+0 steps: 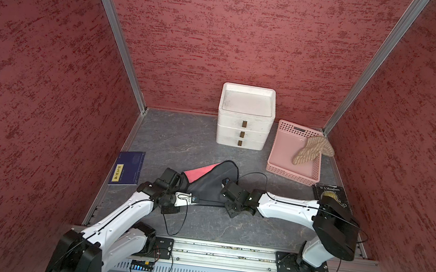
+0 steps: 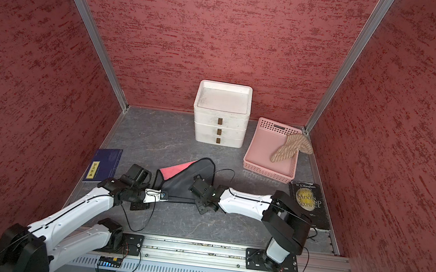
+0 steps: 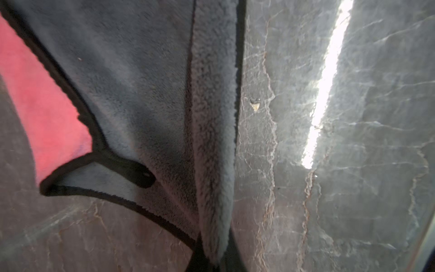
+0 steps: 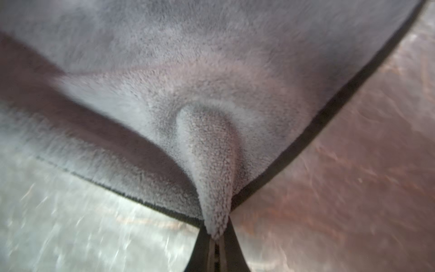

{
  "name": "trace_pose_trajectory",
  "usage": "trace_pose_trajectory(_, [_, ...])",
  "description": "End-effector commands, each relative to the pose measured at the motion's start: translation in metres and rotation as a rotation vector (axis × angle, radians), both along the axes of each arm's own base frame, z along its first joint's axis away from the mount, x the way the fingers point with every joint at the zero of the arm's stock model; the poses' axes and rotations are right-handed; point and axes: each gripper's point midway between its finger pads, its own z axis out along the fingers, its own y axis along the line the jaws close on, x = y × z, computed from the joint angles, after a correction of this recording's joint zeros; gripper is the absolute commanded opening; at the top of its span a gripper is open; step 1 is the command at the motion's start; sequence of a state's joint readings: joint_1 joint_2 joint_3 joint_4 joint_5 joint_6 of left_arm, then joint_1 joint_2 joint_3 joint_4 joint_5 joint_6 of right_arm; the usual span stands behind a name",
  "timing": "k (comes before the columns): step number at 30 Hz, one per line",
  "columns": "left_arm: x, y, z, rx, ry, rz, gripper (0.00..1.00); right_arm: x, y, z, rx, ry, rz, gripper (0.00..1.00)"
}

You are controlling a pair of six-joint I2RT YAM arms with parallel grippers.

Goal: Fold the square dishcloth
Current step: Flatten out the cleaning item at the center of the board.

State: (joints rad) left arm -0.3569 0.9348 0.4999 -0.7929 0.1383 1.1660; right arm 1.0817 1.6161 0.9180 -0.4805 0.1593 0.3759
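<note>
The square dishcloth [image 1: 213, 182] [image 2: 188, 179] is dark grey with black trim and a pink underside, and lies crumpled mid-table with one corner turned over to show pink. My left gripper [image 1: 194, 199] [image 2: 164, 195] is shut on the cloth's near left edge. In the left wrist view the grey cloth [image 3: 141, 94] bunches into a ridge that runs down into the left gripper [image 3: 211, 263]. My right gripper [image 1: 226, 183] [image 2: 196, 179] is shut on the cloth's right edge. The right wrist view shows a cone of cloth [image 4: 211, 70] pulled into the pinched right gripper [image 4: 215, 245].
A white three-drawer unit [image 1: 245, 117] stands at the back. To its right a pink basket [image 1: 282, 149] holds a beige knitted mitt [image 1: 313, 150]. A blue booklet [image 1: 127, 168] lies at the left wall. A black book [image 1: 330, 195] lies partly under the right arm.
</note>
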Motion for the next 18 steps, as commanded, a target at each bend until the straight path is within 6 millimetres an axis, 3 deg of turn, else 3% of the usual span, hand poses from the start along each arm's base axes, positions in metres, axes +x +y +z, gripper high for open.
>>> trace_pose_trajectory(1, [-0.019, 0.005, 0.011, 0.002, 0.05, -0.003, 0.0, -0.023, -0.01, 0.009, -0.067, -0.01, 0.002, 0.0])
trace_pose_trajectory(5, [-0.031, 0.003, 0.036, -0.042, 0.037, -0.005, 0.0, -0.037, -0.01, 0.029, -0.08, -0.035, -0.004, 0.0])
trace_pose_trajectory(8, [-0.032, -0.003, 0.07, -0.103, -0.031, -0.013, 0.0, -0.035, -0.009, 0.064, -0.012, -0.069, -0.023, 0.0])
trace_pose_trajectory(12, [-0.012, -0.005, 0.124, -0.151, -0.152, 0.042, 0.0, -0.025, -0.007, 0.134, 0.114, -0.168, -0.029, 0.0])
trace_pose_trajectory(18, [0.034, -0.006, 0.16, -0.138, -0.282, 0.101, 0.0, 0.005, -0.013, 0.183, 0.122, -0.263, -0.085, 0.0])
